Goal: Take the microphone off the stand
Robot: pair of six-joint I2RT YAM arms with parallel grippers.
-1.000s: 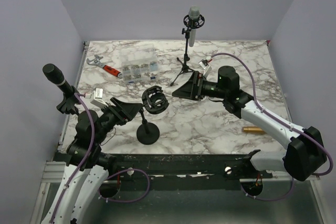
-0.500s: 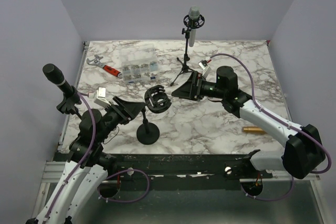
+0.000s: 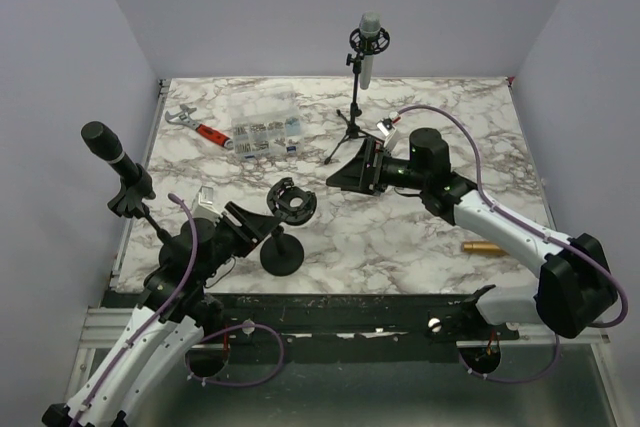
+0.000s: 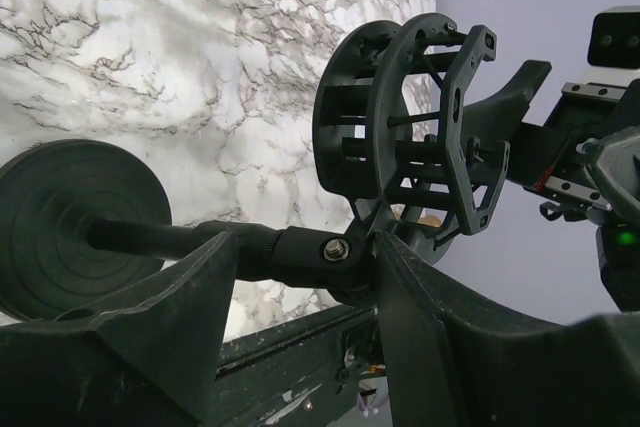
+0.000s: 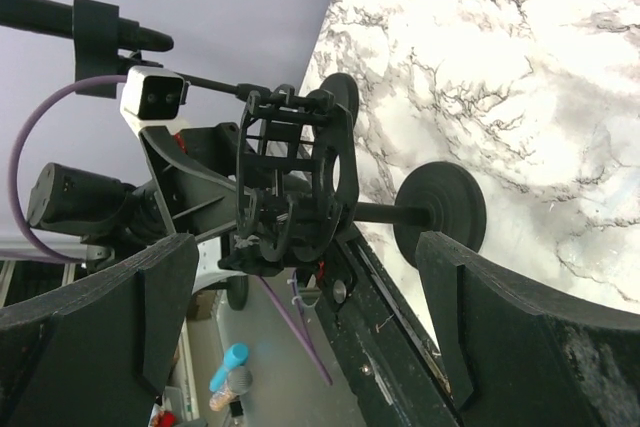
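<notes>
An empty black shock mount [image 3: 292, 200] sits on a round-base stand [image 3: 282, 257] at the front centre. My left gripper [image 3: 258, 221] grips the stand's swivel joint [image 4: 320, 247], just under the mount [image 4: 415, 127], with a finger on each side. My right gripper [image 3: 352, 175] is open and empty, right of the mount and facing it [image 5: 290, 187]. A silver microphone [image 3: 369, 47] sits in a shock mount on a tripod at the back. A black microphone [image 3: 108, 144] sits clipped on a stand at the left edge.
A clear parts box [image 3: 265, 125] and a red-handled wrench [image 3: 200, 127] lie at the back left. A brass cylinder [image 3: 487, 246] lies at the front right. The tripod's legs [image 3: 345, 137] spread just behind my right gripper.
My left gripper has moved down and right onto the stand's joint, and the empty shock mount has tipped over a little. My right gripper has barely moved.
</notes>
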